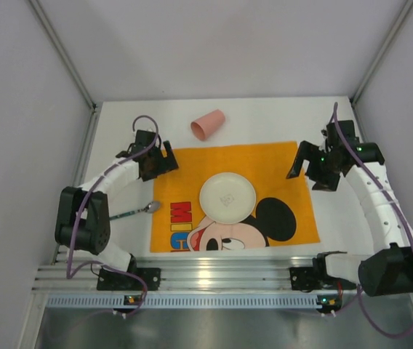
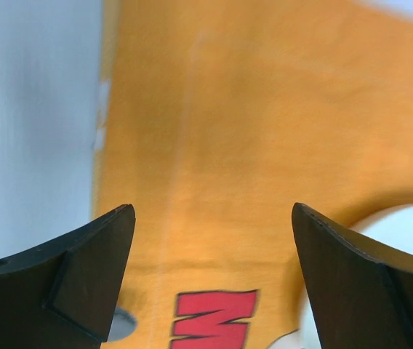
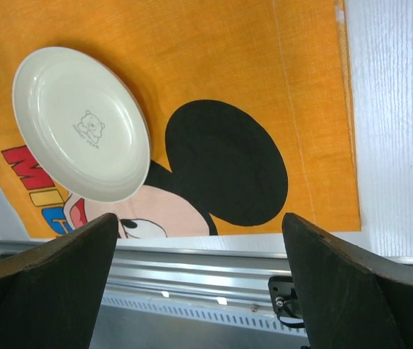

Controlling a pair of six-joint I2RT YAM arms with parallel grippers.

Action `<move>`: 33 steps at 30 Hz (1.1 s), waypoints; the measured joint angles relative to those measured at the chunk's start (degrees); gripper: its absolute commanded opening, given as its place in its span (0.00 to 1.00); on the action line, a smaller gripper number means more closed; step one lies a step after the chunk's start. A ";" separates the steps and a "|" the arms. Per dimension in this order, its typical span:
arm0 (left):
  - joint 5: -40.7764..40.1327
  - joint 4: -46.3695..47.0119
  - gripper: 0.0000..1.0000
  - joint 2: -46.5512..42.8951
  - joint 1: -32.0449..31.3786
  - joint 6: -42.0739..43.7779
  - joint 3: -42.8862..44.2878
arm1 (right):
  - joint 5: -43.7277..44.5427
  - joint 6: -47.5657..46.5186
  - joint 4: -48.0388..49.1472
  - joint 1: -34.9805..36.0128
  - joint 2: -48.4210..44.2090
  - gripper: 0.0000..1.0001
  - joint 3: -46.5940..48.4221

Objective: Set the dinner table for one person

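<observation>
On the white dinner table (image 1: 265,120) lies an orange Mickey Mouse cloth (image 1: 265,163). A white plate (image 1: 227,197) sits upright at the cloth's middle. A pink cup (image 1: 208,124) lies on its side on the bare table behind the cloth. Just left of the cloth rests a spoon (image 1: 137,211). My left gripper (image 1: 159,161) hovers open over the cloth's back left corner, holding nothing. In the left wrist view, the left gripper (image 2: 212,207) looks down on the cloth (image 2: 228,109). My right gripper (image 1: 307,169) is open and empty at the cloth's right edge. In the right wrist view, the right gripper (image 3: 201,216) faces the plate (image 3: 83,123).
Aluminium rails (image 1: 214,276) run along the near edge, with both arm bases bolted there. Grey walls close in the left, right and back sides. The spoon's bowl (image 2: 123,323) shows by my left finger, and the plate's rim (image 2: 403,225) by the right one.
</observation>
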 measured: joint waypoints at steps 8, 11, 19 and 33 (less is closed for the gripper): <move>9.86 11.96 0.98 1.81 0.07 -6.51 12.26 | -3.54 2.86 -0.11 0.00 -5.25 0.96 -1.73; 13.29 16.72 0.97 7.56 0.07 -9.92 16.55 | -4.76 3.54 -0.37 0.00 -6.93 0.96 -1.81; 16.39 21.97 0.98 22.97 -0.52 -17.97 23.93 | -4.50 4.20 -1.79 0.00 -11.78 0.96 -7.48; 17.29 29.62 0.94 34.67 -4.48 -26.62 34.80 | -0.13 2.60 -2.86 -0.55 -13.11 0.96 -11.82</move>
